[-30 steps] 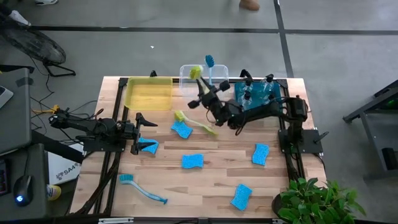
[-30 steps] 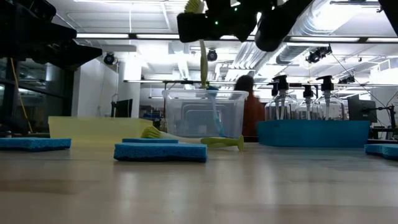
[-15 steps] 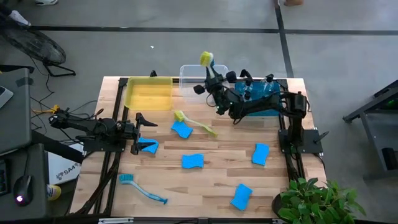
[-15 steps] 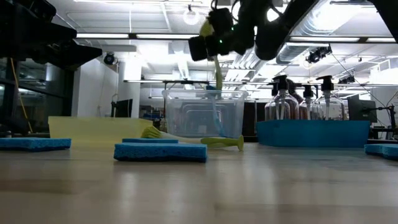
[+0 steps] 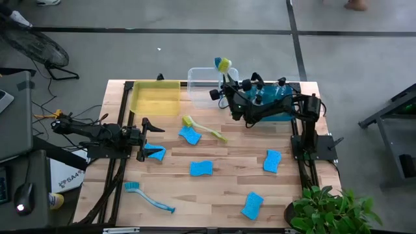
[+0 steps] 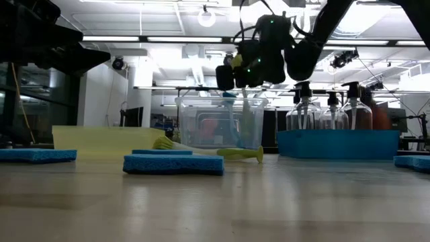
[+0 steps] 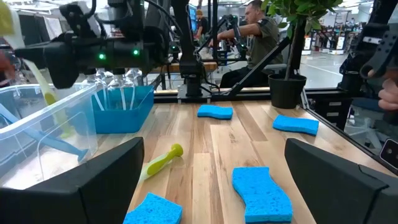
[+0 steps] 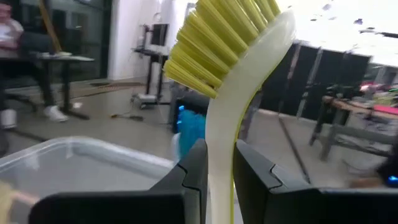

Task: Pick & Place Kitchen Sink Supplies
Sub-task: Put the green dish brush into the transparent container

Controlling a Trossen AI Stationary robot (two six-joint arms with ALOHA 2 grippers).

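My right gripper (image 5: 225, 79) is shut on a yellow-green dish brush (image 8: 224, 43), bristle head up, above the clear bin (image 5: 200, 80) at the table's far middle. In the low view the brush's handle (image 6: 243, 114) hangs down inside the bin's outline. A blue brush (image 5: 219, 62) stands in that bin. A second yellow-green brush (image 5: 203, 128) and several blue sponges (image 5: 201, 168) lie flat on the table. Spray bottles (image 6: 329, 111) stand in the teal bin (image 5: 281, 104). My left gripper (image 5: 147, 135) waits open at the left, a sponge (image 5: 155, 153) beside it. My right gripper pinches the brush's neck (image 8: 219, 146), just below the bristle head, between its two fingers (image 8: 194, 169). The fingers lie across the handle and come roughly level from the table's right. The brush is lifted clear and stands near upright, its handle hanging below the fingers.
A yellow bin (image 5: 156, 96) sits at the far left beside the clear bin. A blue brush (image 5: 148, 197) lies near the front left. A potted plant (image 5: 328, 208) stands off the front right corner. People show in the room behind.
My right gripper has carried the yellow-green brush toward the table's far edge and a little right, over the clear bin, and has come down. The brush has turned more upright, and its handle now reaches down into the bin.
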